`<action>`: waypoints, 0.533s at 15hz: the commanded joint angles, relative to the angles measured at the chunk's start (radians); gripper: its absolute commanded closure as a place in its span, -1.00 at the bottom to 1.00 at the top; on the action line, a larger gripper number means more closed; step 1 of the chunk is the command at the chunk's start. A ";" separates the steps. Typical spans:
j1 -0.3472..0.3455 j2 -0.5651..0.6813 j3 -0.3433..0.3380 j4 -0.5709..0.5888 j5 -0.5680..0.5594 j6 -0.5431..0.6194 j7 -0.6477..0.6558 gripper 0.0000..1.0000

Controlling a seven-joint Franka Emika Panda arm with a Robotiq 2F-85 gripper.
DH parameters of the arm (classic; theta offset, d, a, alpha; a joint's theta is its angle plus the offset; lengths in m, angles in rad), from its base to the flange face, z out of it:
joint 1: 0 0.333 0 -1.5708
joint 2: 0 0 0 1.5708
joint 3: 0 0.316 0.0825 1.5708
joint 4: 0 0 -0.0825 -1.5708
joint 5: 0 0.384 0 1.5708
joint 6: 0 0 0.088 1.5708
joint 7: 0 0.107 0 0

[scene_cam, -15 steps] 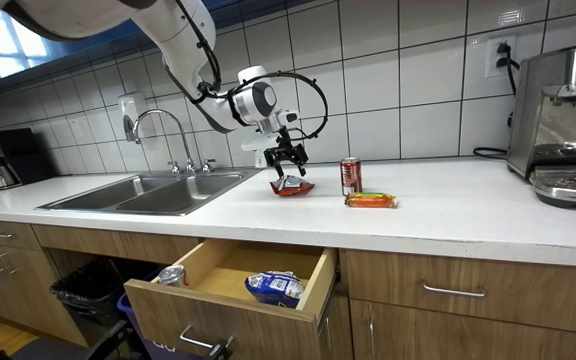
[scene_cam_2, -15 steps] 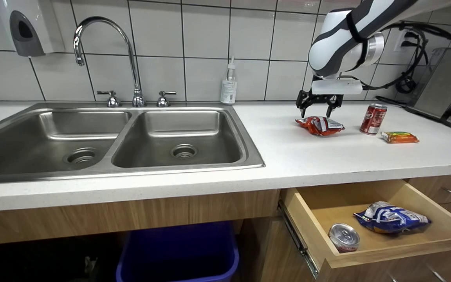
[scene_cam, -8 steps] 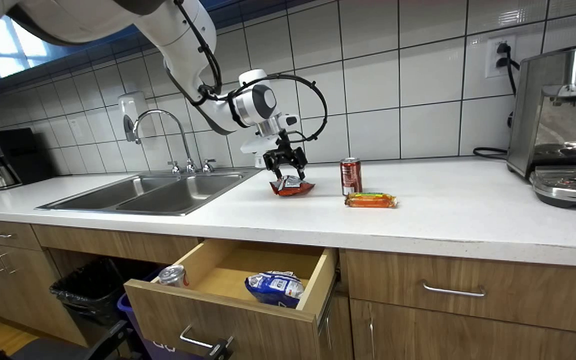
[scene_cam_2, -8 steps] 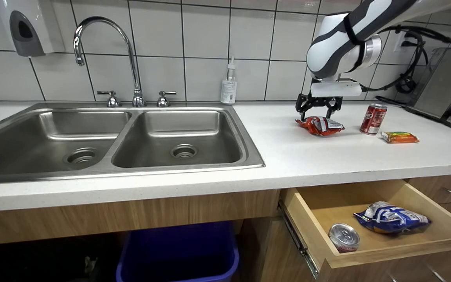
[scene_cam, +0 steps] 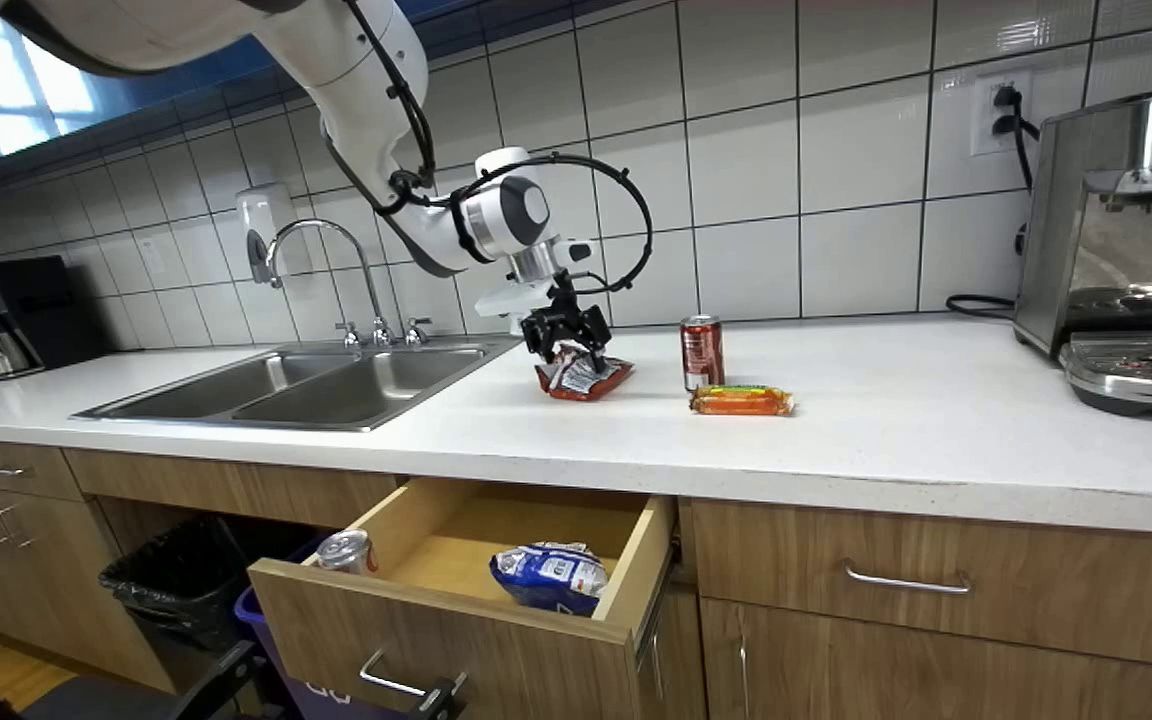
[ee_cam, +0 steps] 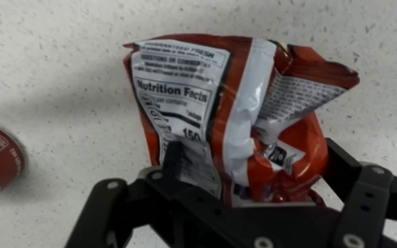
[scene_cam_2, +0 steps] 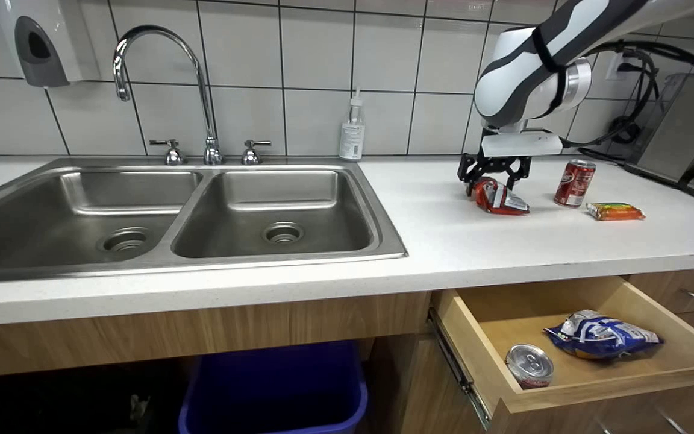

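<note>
Since the red bag sits between my two fingertips, I judge that the step in hand is the taking of a hold, with the lift not yet begun. The jaws of my gripper stand wide, not drawn together. At one finger the bag is pressed and folded, as the wrist view shows; at the opposite finger its red side comes very close, and whether it touches I cannot tell.

The bag, crumpled, rests on the white countertop, between the sink and the standing red can in both exterior views. Just beside the can lies an orange packet. Below, the drawer is pulled out, and in it are a blue bag and a silver can.

For the next move, I think, patience is needed. The jaws should come together slowly and evenly, so that the soft wrapper gathers between both pads and does not slip out under one of them. I would use moderate force, because such a bag can probably be crushed, and I would test the hold with a very small lift before any larger motion.
</note>
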 commanded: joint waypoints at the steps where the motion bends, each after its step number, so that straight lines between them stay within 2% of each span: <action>1: 0.000 -0.097 0.000 -0.135 0.012 0.013 -0.034 -1.00; 8: 0.003 -0.228 -0.002 -0.337 0.002 0.062 -0.044 -1.00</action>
